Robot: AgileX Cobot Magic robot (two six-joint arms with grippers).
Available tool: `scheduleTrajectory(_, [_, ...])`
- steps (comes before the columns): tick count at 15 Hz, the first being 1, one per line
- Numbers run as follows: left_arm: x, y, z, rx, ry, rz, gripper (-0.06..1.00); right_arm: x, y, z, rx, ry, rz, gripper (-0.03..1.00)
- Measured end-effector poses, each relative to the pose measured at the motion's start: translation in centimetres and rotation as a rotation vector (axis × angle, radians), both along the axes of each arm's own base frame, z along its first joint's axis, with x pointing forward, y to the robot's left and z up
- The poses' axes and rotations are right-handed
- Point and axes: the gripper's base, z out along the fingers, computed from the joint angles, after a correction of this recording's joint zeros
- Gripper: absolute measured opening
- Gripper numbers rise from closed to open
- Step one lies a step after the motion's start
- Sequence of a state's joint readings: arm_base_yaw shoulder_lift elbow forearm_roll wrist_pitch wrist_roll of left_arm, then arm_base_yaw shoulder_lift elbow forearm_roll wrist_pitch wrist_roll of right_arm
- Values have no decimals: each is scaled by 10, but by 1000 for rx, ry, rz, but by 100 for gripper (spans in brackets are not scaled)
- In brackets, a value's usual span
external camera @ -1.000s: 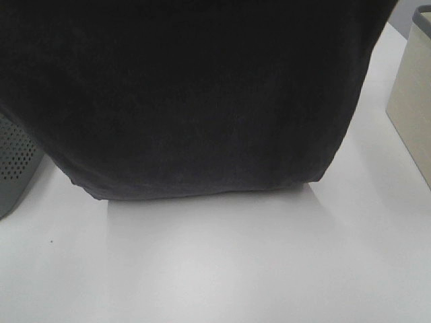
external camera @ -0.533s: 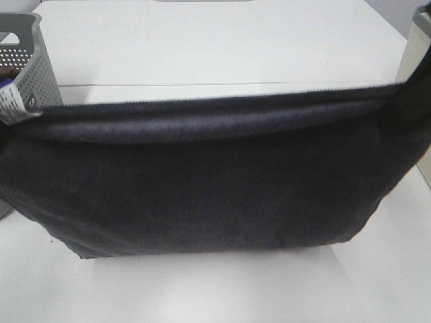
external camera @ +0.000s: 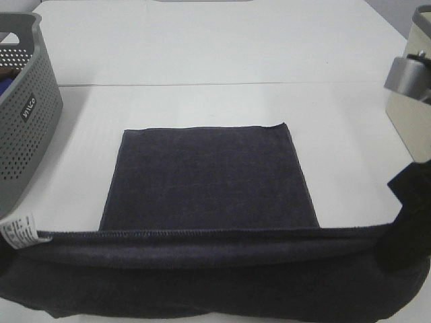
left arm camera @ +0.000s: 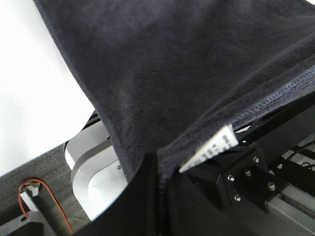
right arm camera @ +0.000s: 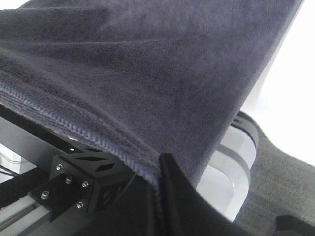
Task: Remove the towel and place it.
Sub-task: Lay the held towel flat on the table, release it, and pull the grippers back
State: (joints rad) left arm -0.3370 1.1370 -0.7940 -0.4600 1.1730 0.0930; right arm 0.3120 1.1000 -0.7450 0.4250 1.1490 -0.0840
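Observation:
The dark charcoal-navy towel lies with its far part flat on the white table. Its near hemmed edge is stretched in the air across the front, with a white label at the left corner. In the left wrist view my left gripper is shut on that labelled corner. In the right wrist view my right gripper is shut on the other hemmed corner of the towel. In the exterior high view the right gripper is hidden behind the cloth and the left is out of the frame.
A grey perforated basket stands at the left edge with something dark inside. A beige bin stands at the right edge, with a grey rounded part in front of it. The wrist views show the table's front edge and the metal frame below.
The towel hung high and filled the exterior view. Both grippers have brought it down and toward the front, so its far end now lies flat on the table.

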Motion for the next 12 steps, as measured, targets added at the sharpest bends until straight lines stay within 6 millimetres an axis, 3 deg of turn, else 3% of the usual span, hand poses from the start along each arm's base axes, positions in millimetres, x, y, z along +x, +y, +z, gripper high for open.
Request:
scheduleTrajectory(3, [5, -5, -25, 4, 106, -14, 0, -5, -1, -29, -35, 115, -8, 1])
scheduleTrajectory(9, [27, -14, -69, 54, 290, -40, 0, 17, 4, -73, -113, 310, 31, 1])
scheduleTrajectory(12, [27, -34, -97, 123, 347, -134, 0, 25, 3, -95, -167, 363, 63, 1])
